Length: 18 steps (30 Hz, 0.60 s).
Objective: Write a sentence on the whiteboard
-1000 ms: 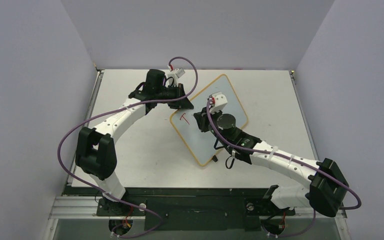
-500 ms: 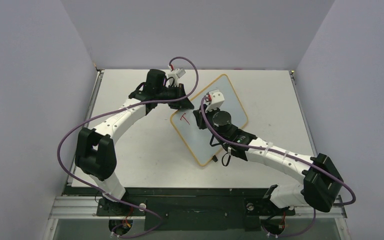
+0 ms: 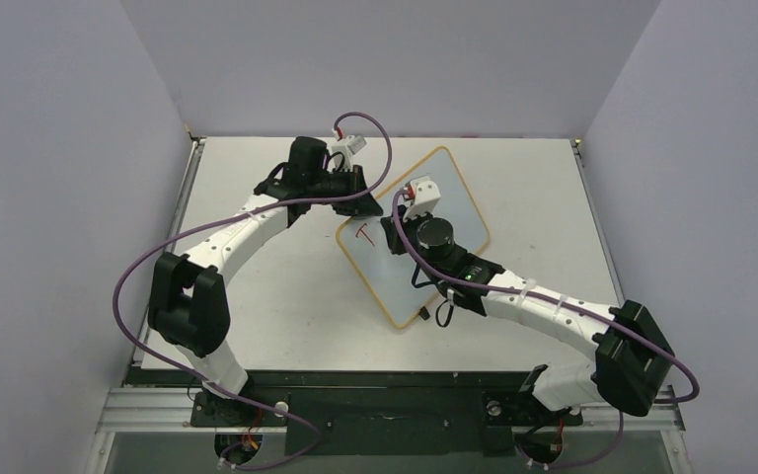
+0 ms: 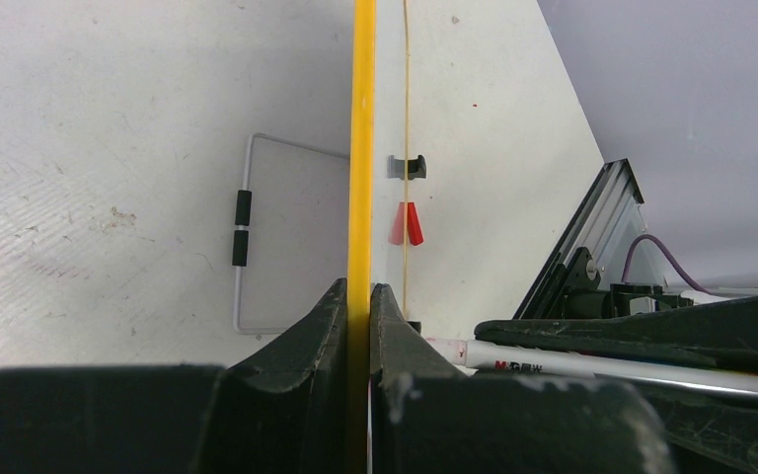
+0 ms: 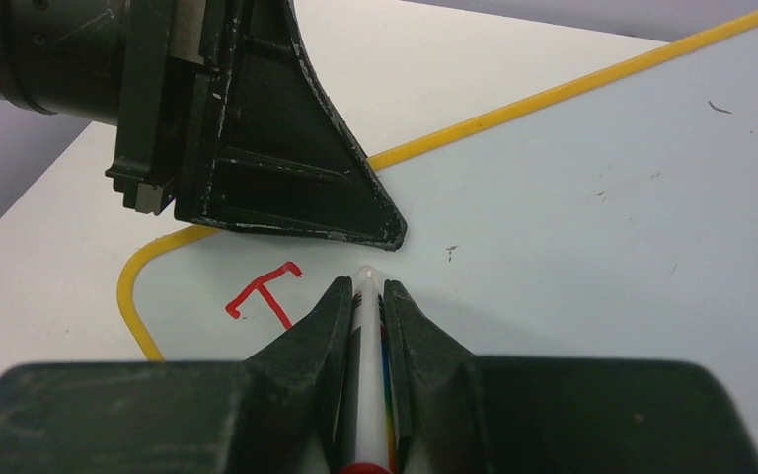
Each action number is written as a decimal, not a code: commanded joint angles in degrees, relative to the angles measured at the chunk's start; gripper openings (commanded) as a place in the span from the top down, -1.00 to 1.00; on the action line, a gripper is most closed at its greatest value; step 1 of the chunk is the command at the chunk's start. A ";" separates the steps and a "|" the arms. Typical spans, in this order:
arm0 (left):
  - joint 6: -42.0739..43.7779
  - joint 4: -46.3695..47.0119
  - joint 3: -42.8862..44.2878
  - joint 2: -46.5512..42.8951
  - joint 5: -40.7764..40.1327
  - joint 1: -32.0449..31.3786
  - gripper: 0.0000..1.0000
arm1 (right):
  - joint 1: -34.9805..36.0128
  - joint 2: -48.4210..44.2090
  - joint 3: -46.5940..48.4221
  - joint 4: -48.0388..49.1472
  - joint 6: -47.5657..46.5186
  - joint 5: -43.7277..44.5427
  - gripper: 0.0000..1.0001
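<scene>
The whiteboard is held at an angle above the table, with a thin yellow-orange frame. My left gripper is shut on its frame edge, one finger on each side. Of the sentence, only a red letter T shows near the board's left corner. My right gripper is shut on a white marker pen, whose tip points at the board just right of the T. In the left wrist view the pen lies across the lower right.
A black clip and a small red piece sit at the board's far edge. A wire bracket with black sleeves shows left of the frame. Purple walls close in the table on three sides.
The right arm's wrist and elbow have shifted slightly to the left over the board. The T's stem looks the same as a second ago. The left arm has stayed put.
</scene>
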 commanded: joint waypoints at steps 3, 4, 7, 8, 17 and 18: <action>5.04 -1.61 1.37 -1.65 -4.24 -0.79 1.00 | -0.04 1.17 1.83 1.06 0.19 -2.44 1.00; 5.02 -1.59 1.34 -1.64 -4.24 -0.78 1.00 | 0.00 1.25 1.81 1.00 0.19 -2.80 1.00; 5.00 -1.49 1.32 -1.61 -4.19 -0.86 1.00 | 0.37 1.72 1.76 0.82 0.08 -4.00 1.00; 5.00 -1.56 1.32 -1.60 -4.20 -0.91 1.00 | 0.54 1.75 1.78 0.80 0.05 -4.20 1.00; 5.08 -1.67 1.49 -1.44 -4.41 -0.96 1.00 | 1.86 1.19 0.54 0.39 0.63 -5.03 1.00; 5.08 -1.70 1.49 -1.44 -4.41 -0.96 1.00 | 1.99 1.00 0.38 0.30 0.70 -5.01 1.00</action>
